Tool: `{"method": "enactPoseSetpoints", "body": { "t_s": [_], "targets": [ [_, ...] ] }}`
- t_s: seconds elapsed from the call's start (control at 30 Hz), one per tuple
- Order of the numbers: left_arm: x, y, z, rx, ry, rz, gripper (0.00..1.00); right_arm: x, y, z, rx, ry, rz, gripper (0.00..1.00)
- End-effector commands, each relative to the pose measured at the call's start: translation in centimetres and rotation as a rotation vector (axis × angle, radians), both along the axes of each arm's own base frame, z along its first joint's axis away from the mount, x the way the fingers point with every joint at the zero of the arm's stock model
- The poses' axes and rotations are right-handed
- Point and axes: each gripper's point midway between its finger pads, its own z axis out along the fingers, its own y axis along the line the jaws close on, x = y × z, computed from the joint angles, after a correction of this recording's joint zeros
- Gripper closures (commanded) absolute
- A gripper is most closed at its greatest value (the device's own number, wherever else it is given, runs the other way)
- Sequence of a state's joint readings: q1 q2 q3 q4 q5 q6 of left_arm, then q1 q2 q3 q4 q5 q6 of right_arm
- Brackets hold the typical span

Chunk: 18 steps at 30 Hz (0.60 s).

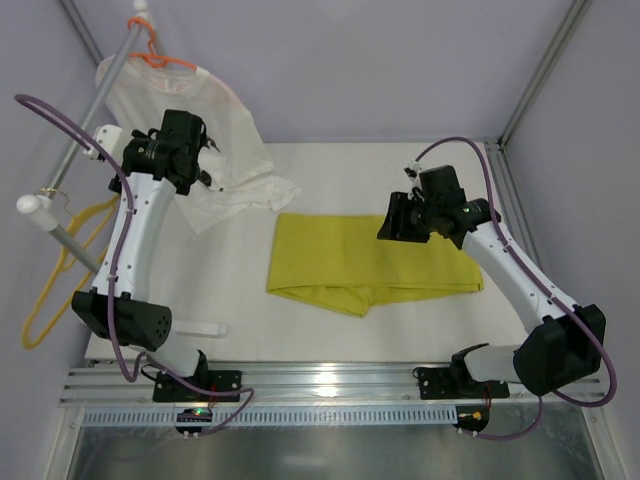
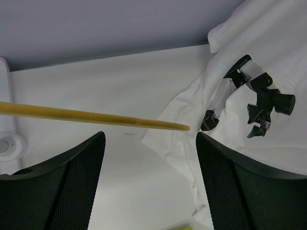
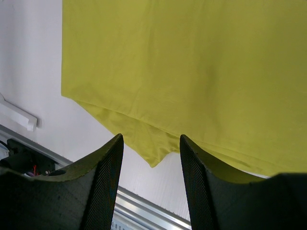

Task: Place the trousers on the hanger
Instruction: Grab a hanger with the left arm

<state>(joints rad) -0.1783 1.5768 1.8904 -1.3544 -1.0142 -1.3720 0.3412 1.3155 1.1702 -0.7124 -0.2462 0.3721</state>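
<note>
One pair of trousers [image 1: 372, 264] lies folded flat mid-counter [image 1: 240, 290], nearer the right edge. Its far right corner is hidden under the right arm [image 1: 520, 270].

There are two hangers. The yellow hanger [image 1: 62, 268] hangs from a rod [image 1: 70, 240] off the left edge, partly hidden by it. An orange hanger [image 1: 160, 57] at the far left corner carries one T-shirt [image 1: 225, 100], whose hem rests on the counter.

The left end effector [image 2: 149, 141] is wide and empty over the T-shirt; a thin yellowish bar [image 2: 96, 116] crosses its view, and I cannot tell what it belongs to. The right end effector [image 3: 151, 143] is parted and empty above the trousers.
</note>
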Motion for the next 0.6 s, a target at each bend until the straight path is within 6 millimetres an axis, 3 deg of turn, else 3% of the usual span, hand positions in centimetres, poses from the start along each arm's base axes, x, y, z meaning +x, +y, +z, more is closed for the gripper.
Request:
{"method": "enactPoseSetpoints", "body": {
  "t_s": [0.0,0.27,0.37,0.43,0.57],
  "targets": [
    [-5.4,2.2,-1.2,0.076,0.245,0.066,0.23,0.3,-0.1,0.8,-0.008,-0.041,0.003,0.46],
    [-5.3,2.0,-2.0,0.047,0.259,0.064,0.30,0.6,0.2,0.3,-0.011,-0.022,0.007,0.46],
    [-2.9,0.3,-3.1,0.023,0.314,-0.114,0.30,0.7,0.5,0.3,-0.006,-0.018,0.013,0.46],
    [-2.8,-1.1,-3.8,0.007,0.387,-0.259,0.30,0.7,0.5,0.4,-0.007,-0.021,0.014,0.46],
    [-1.9,-3.4,-4.3,-0.015,0.361,-0.486,0.30,0.8,0.5,0.7,-0.005,-0.022,0.010,0.46]
  ]
}}
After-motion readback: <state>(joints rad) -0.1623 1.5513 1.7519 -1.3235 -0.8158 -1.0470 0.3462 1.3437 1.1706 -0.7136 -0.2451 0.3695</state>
